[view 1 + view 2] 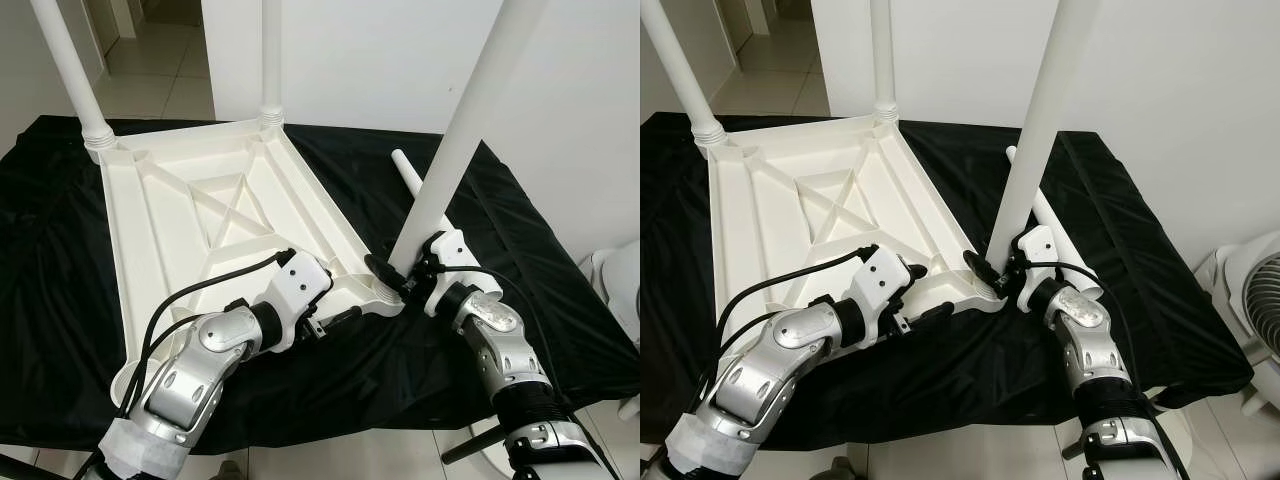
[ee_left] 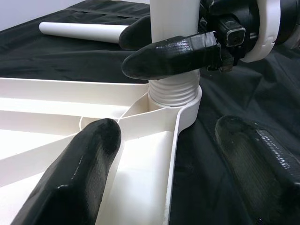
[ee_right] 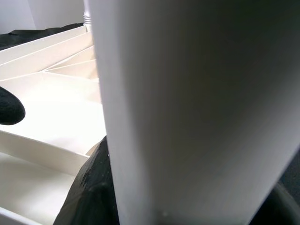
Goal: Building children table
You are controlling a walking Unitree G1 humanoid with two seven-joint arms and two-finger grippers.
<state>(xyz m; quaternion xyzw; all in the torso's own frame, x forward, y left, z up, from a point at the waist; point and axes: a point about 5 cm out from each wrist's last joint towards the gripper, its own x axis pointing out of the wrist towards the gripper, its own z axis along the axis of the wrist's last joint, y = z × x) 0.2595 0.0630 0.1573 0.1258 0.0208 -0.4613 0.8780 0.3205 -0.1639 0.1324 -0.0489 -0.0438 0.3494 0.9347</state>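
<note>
1. Children's table top (image 1: 210, 215), a white moulded plastic slab, lies upside down at centre-left of the head view, its underside showing raised ribs, a crossed brace and a rim all round.
2. Black cloth (image 1: 500, 230), glossy and creased, covers the desk under the top; wide bare stretches of it lie at the right and along the lower edge of the frame, while the far left strip is narrow.
3. Two smooth white round legs stand upright in the far corners: one (image 1: 70, 70) at upper left, one (image 1: 271, 60) at upper centre, each ending in a ribbed collar at its socket.
4. Third leg (image 1: 455, 140) rises from the near right corner socket (image 2: 174, 96) and leans toward the upper right of the frame; its threaded ribbed base sits in the socket ring.
5. Loose fourth leg (image 1: 415, 180) lies flat on the cloth just behind the third one, right of the top's edge.
6. Left end effector (image 2: 168, 154) is spread open, straddling the top's rim just short of the corner socket, one finger (image 2: 79, 173) over the white inner tray, the other over the cloth.
7. Right end effector (image 1: 395, 272) is clenched on the third leg just above its collar; a black finger (image 2: 173, 56) wraps the tube.
8. White fan (image 1: 1250, 300) stands on the floor at the right edge.
</note>
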